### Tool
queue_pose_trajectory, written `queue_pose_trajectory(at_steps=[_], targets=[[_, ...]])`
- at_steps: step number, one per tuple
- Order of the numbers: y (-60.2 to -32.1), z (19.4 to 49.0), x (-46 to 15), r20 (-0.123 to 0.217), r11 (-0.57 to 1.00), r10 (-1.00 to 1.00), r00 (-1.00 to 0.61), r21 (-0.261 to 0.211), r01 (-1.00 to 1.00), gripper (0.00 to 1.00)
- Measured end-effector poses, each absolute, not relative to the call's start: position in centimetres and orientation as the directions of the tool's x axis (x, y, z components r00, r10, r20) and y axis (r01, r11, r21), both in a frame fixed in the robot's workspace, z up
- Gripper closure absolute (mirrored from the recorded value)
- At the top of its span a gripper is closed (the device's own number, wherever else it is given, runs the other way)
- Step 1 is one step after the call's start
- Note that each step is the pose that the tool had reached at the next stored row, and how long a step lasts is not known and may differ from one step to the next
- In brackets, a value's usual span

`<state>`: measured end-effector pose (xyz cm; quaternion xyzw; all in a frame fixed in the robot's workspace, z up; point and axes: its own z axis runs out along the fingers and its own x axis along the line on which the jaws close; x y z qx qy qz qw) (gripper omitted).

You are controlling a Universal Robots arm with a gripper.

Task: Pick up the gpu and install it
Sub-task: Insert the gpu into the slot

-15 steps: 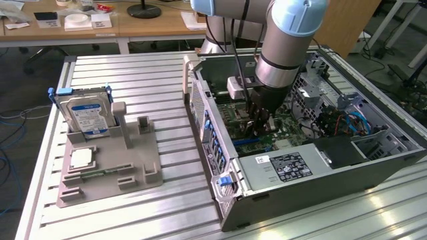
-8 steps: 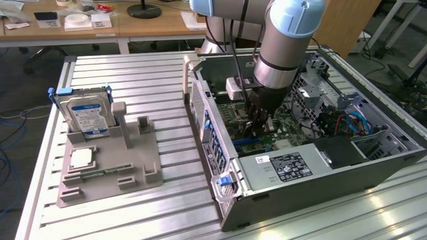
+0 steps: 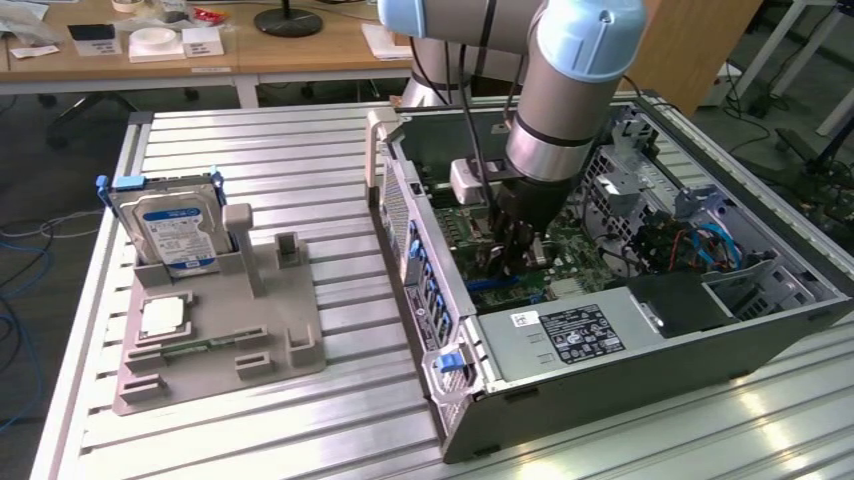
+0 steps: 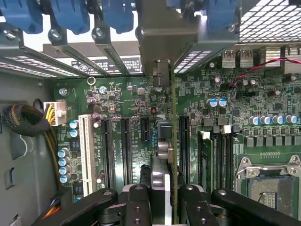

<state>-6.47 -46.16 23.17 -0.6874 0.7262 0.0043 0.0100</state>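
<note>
Arm: the grey and pale-blue robot arm (image 3: 561, 110) reaches down into the open grey metal computer case (image 3: 641, 340), which lies on its side on the ribbed aluminium bench (image 3: 267, 150).
Pincer: the black-fingered pincer (image 3: 514, 255) hangs low over the green motherboard (image 3: 567, 255); in the wrist view its fingers (image 4: 136, 207) are narrowed onto a card held edge-on between them.
Gpu: the thin flat circuit card with a silvery metal bracket, the gpu (image 4: 172, 141), stands upright in the grip above the motherboard's long black expansion slots (image 4: 126, 146); its bracket end (image 4: 162, 75) points toward the case's rear slot openings. Whether its lower edge touches a slot I cannot tell.
Near the card: a white slot (image 4: 86, 146) lies among the black ones; an empty processor socket (image 4: 270, 183) sits further off.
Left of case, exterior view: a grey plastic parts holder (image 3: 214, 330) on the bench carries a silver hard drive with a blue label (image 3: 174, 235), standing upright, and a small square silver chip (image 3: 162, 316) lying flat.
</note>
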Motion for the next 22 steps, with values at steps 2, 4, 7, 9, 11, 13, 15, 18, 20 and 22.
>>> queue_pose_trajectory(at_steps=[2,4,7,9,11,13,15,18,20,22], targets=[[-46.16,23.09,-6.5,-0.02,0.055,-0.998,-0.055,-0.007,-0.998,0.72],[-46.16,23.04,-6.58,-0.02,0.055,-0.998,-0.055,-0.007,-0.998,0.72],[-46.16,23.0,-6.6,-0.02,0.055,-0.998,-0.055,-0.006,-0.998,0.72],[-46.16,22.99,-6.6,-0.02,0.055,-0.998,-0.055,-0.007,-0.998,0.72],[-46.16,22.99,-6.6,-0.02,0.055,-0.998,-0.055,-0.007,-0.998,0.72],[-46.16,22.98,-6.68,-0.02,0.055,-0.998,-0.055,-0.007,-0.998,0.72],[-46.15,22.98,-6.69,-0.02,0.055,-0.998,-0.055,-0.007,-0.998,0.72],[-46.16,22.96,-6.7,-0.02,0.055,-0.998,-0.055,-0.006,-0.998,0.72],[-46.16,22.91,-6.7,-0.021,0.055,-0.998,-0.055,-0.007,-0.998,0.72],[-46.16,22.87,-6.7,-0.023,0.055,-0.998,-0.055,-0.006,-0.998,0.72]])
